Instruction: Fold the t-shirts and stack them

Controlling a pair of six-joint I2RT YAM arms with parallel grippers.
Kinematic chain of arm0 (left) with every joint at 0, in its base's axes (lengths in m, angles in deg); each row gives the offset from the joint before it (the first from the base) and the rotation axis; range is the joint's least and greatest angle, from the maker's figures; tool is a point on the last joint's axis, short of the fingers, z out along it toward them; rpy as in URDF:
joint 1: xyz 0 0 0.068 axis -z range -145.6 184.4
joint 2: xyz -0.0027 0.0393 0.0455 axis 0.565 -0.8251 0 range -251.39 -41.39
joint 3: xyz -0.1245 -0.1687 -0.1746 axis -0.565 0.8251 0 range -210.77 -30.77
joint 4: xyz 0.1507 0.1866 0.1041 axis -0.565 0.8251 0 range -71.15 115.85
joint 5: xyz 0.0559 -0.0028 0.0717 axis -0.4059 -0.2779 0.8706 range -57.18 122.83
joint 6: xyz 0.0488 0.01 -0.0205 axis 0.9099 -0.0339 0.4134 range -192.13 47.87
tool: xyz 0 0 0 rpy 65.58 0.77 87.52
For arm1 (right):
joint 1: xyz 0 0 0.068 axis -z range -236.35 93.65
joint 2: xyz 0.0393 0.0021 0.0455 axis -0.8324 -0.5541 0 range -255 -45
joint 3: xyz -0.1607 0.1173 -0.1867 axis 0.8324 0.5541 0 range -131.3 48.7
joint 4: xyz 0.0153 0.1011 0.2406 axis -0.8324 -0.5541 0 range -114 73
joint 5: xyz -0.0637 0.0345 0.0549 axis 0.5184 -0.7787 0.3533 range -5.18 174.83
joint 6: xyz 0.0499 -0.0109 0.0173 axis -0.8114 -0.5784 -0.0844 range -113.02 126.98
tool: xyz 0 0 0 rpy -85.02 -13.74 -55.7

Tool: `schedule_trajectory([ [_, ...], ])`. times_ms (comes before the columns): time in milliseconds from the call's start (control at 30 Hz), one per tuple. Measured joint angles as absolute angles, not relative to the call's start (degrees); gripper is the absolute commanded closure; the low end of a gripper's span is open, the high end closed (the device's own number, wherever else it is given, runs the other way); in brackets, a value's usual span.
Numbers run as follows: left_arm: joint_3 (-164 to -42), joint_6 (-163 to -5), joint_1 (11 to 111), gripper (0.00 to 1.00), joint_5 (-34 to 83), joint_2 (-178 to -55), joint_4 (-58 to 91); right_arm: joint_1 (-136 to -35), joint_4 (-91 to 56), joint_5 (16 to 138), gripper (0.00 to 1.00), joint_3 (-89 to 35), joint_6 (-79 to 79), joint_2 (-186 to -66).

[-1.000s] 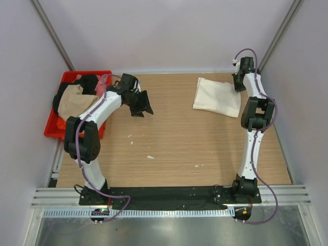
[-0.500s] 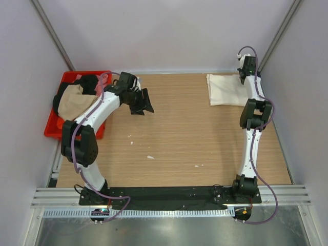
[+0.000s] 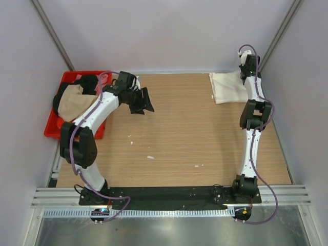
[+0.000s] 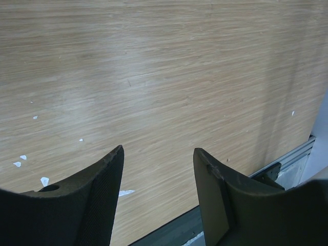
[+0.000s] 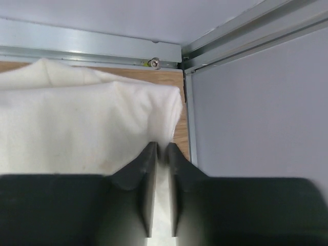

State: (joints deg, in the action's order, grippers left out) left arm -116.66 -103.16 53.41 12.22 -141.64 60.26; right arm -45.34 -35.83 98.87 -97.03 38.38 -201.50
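The folded cream t-shirt (image 3: 229,88) lies in the far right corner of the surface (image 3: 179,133), with the right claw (image 5: 160,145) at its edge, fingers a slit apart, grip on the cloth not determinable, while the left claw (image 4: 159,149) hangs spread above the surface near the red crate (image 3: 54,128) holding a tan t-shirt (image 3: 72,102).

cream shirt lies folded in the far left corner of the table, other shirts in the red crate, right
No: the cream shirt lies folded in the far right corner of the table, as the top external view shows. The other shirts are in the red crate.
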Motion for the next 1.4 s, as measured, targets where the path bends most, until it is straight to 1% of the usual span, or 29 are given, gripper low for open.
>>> schedule_trajectory([
  [67,-116.6,-103.2,53.4,0.41,12.2,-141.4,60.3,-45.3,-35.1,99.0,0.55,-97.0,38.1,-201.5],
  [100,-116.6,-103.2,53.4,0.42,12.2,-141.2,60.3,-45.3,-34.6,99.0,0.48,-96.9,38.0,-201.5],
  [167,-116.5,-103.2,53.4,0.42,12.2,-140.7,60.2,-45.2,-33.9,99.1,0.39,-95.9,36.9,-201.0],
  [200,-116.4,-103.2,53.4,0.41,12.2,-140.3,60.1,-45.1,-33.6,99.3,0.32,-94.6,36.2,-200.3],
  [267,-115.7,-103.2,53.4,0.41,12.2,-139.1,59.4,-45.1,-33.6,99.6,0.31,-91.4,34.6,-198.2],
  [367,-114.6,-103.2,53.4,0.40,11.7,-136.7,58.2,-45.0,-33.9,100.0,0.35,-85.5,30.2,-193.6],
  [433,-113.8,-103.2,53.4,0.39,11.0,-134.8,56.9,-45.0,-34.8,99.6,0.44,-82.2,26.2,-189.6],
  [467,-113.6,-103.2,53.4,0.39,10.7,-134.1,56.5,-45.0,-35.3,99.0,0.51,-81.1,24.6,-188.0],
  [500,-113.3,-103.2,53.4,0.39,10.5,-133.2,55.8,-45.0,-36.0,98.4,0.65,-80.3,22.8,-186.3],
  [567,-112.8,-103.1,53.4,0.39,10.3,-131.5,54.8,-45.0,-37.4,96.5,0.81,-78.6,18.9,-182.7],
  [600,-112.5,-103.1,53.4,0.39,10.3,-130.5,54.3,-45.0,-38.1,95.5,0.91,-77.9,17.1,-181.1],
  [700,-112.1,-103.0,53.4,0.39,10.3,-128.7,53.7,-45.0,-39.9,92.4,0.99,-74.7,12.1,-176.9],
  [800,-111.5,-103.0,53.4,0.39,10.3,-127.5,53.2,-45.0,-41.7,89.0,0.99,-71.9,8.4,-175.1],
  [1067,-109.9,-102.9,53.4,0.39,10.0,-126.3,53.0,-45.0,-48.3,83.3,0.99,-64.9,2.7,-175.3],
  [1400,-109.7,-103.0,53.4,0.39,9.6,-126.3,52.9,-45.0,-49.6,82.7,0.99,-63.6,0.8,-177.0],
])
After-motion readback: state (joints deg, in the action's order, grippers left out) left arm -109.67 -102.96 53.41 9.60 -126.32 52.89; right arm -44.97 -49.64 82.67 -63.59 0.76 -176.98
